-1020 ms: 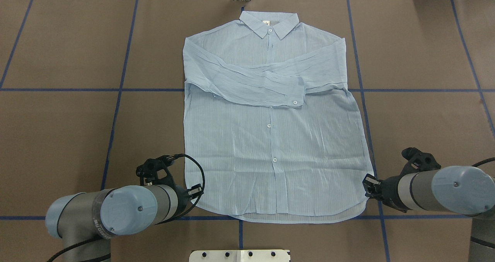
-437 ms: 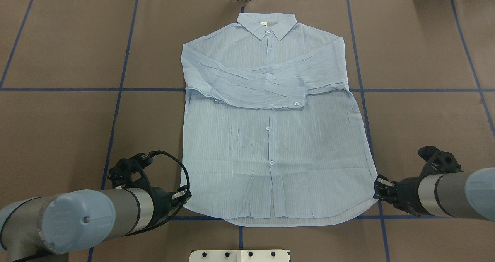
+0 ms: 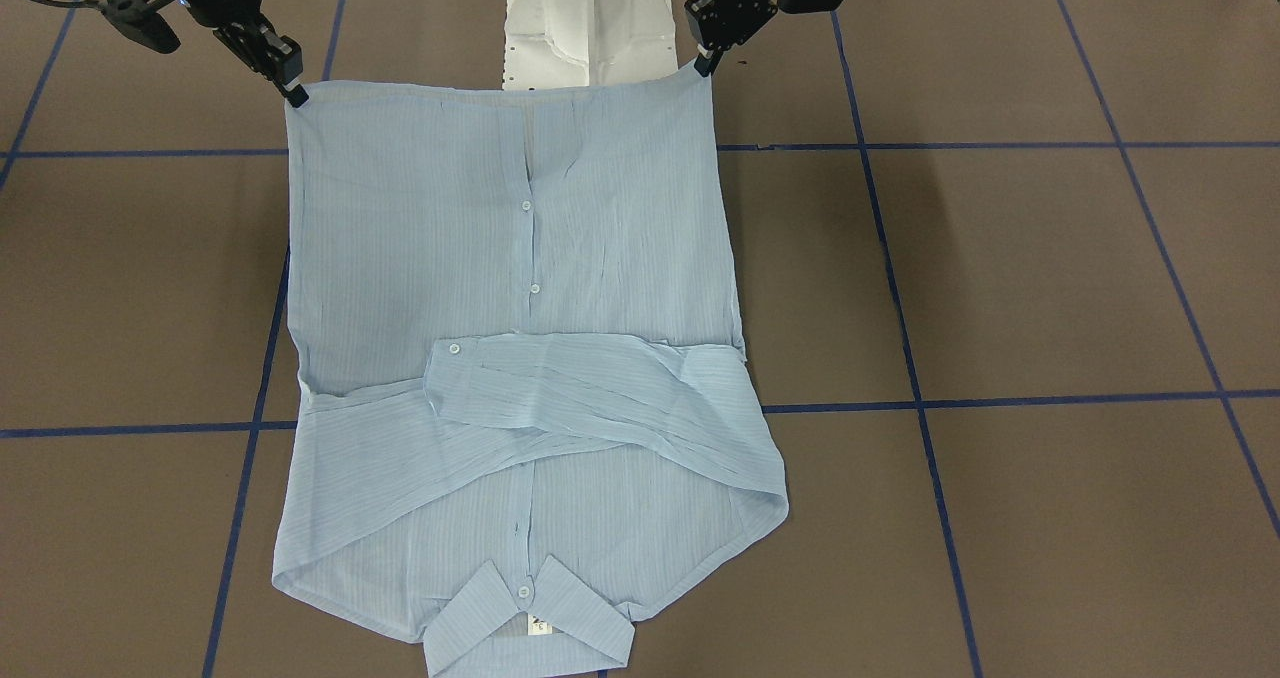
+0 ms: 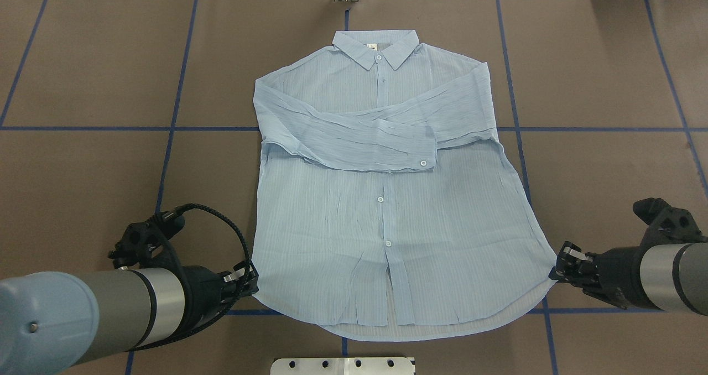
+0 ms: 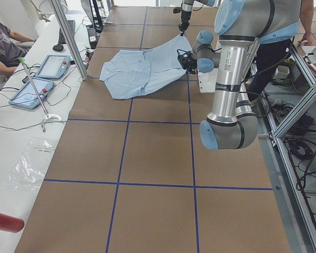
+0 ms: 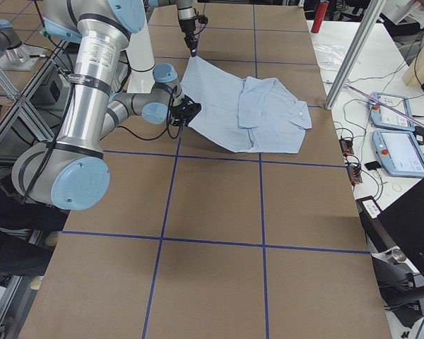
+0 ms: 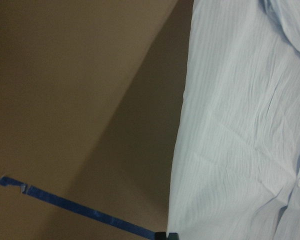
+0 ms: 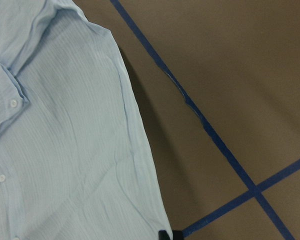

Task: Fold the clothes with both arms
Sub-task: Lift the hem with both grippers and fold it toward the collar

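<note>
Nearest the robot we see the white base plate (image 4: 343, 365) at the table (image 4: 83, 170) edge. Just past it is the hem (image 4: 420, 331) of the pale-blue striped shirt (image 4: 387, 220).

The left gripper (image 4: 251, 282) pinches the hem corner on the robot's left, jaws closed tight on the cloth. The front view shows the same pinch (image 3: 702, 61). The left arm (image 4: 83, 319) comes in low from the near left.

The right gripper (image 4: 557, 267) has its jaws clamped narrow on the opposite hem corner, also seen from the front (image 3: 295, 93). The right arm (image 4: 664, 278) reaches in from the near right.

Both side views show the two corners held up off the table. The hem is stretched between them and the cloth slopes down to the far end. Both wrist cameras show a dark shadow under the shirt edge.

Further out, the front placket faces up, buttoned, with small white buttons (image 4: 380, 199) down the middle. Beyond that, both sleeves (image 4: 359, 142) lie folded across the chest, overlapping, with a cuff button (image 4: 423, 163) showing on the top one.

Farthest out, the collar (image 4: 373, 51) lies flat on the table, pointing away from the robot, with the white label inside the neck. The shirt sits mid-table, across the blue tape lines (image 4: 166, 159).
</note>
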Controlling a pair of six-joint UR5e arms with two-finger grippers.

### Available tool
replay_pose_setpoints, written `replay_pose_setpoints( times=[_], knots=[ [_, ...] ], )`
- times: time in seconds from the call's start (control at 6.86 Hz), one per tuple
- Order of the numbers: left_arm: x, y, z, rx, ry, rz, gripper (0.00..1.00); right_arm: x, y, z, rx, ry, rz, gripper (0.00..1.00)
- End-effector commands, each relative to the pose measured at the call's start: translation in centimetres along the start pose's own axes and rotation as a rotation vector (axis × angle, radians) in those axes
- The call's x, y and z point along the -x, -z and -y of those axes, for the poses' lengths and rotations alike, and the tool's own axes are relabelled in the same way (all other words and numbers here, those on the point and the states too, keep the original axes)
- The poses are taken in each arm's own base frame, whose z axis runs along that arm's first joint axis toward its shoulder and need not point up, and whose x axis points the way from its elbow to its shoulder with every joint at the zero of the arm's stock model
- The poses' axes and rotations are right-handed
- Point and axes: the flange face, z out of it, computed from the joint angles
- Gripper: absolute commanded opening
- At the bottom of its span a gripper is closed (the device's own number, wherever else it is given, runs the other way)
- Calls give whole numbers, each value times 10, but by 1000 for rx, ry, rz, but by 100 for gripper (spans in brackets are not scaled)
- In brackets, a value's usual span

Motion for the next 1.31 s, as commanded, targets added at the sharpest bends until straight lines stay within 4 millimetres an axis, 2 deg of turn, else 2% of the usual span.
replay_pose_setpoints(
  times=[0.0,0.15,0.29,0.44,0.58,0.73,0.87,1.02,1.17],
  knots=[
    [-28,17,21,-30,-21,-62,0,12,22,20,-47,-38,58,0],
    [-41,14,41,-11,-57,-44,0,22,24,28,-63,-47,88,0],
    [-49,21,75,-74,-31,-59,0,34,18,45,-93,-64,115,0],
    [-55,9,98,-122,-7,-42,0,54,5,67,-124,-82,146,0],
    [-57,-11,125,-177,-17,-11,0,74,-7,87,-152,-73,168,0],
    [-75,-26,155,-226,-31,-14,0,88,-10,106,-166,-90,181,0],
    [-78,-44,179,-255,-16,-12,0,118,-15,120,-197,-115,166,0],
    [-76,-76,210,-275,-24,-31,0,172,-34,127,-232,-115,109,0],
    [-92,-92,250,-315,-14,-62,0,216,-56,147,-275,-112,37,0]
  ],
)
